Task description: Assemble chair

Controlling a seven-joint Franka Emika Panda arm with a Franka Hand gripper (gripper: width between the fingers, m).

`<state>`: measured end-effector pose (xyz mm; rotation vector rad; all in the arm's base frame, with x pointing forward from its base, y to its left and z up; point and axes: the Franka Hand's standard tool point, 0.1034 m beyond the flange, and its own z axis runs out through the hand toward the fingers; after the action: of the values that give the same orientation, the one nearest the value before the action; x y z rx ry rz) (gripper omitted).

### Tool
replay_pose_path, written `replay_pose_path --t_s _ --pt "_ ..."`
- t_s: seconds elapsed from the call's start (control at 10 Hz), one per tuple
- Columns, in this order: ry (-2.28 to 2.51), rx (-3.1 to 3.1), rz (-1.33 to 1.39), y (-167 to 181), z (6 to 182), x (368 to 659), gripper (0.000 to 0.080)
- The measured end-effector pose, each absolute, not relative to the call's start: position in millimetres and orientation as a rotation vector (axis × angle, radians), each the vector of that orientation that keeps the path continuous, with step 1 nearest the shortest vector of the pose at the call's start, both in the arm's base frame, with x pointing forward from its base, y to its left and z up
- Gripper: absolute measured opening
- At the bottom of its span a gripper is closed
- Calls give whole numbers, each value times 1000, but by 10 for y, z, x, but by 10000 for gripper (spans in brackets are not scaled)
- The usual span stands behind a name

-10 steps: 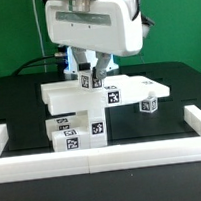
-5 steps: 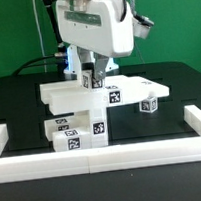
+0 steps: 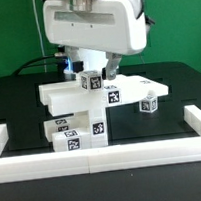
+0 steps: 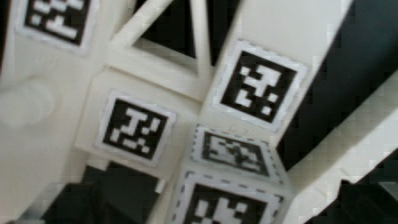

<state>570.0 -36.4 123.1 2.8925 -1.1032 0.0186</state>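
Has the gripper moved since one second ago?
Yes. The gripper has opened: its jaws spread outward to both sides of the small cube, which stays on the slab.

Upper cube (image 3: 88, 81) sat on the flat slab (image 3: 60, 95), near its front edge. Loose cube (image 3: 147, 105) stood just off the slab's end at the exterior view's right. Two notched bars (image 3: 77, 131) lay touching each other before the slab, with the front border rail (image 3: 105, 160) further forward.
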Motion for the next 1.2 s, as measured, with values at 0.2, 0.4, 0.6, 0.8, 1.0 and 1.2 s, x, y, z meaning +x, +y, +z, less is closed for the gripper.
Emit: replay_pose_path --t_s 0.2,0.4,0.6,0.8,1.0,1.2 --pt "-816 2983 46 -370 1220 5723 649" --pt "-607 3029 74 -351 1209 5744 649" --pt "-344 3066 73 -339 1220 5759 649" --pt "-175 3077 69 -341 1222 5762 649" --pt "86 3071 58 -374 1221 5758 649" --pt "203 3062 52 -382 1221 5757 649"
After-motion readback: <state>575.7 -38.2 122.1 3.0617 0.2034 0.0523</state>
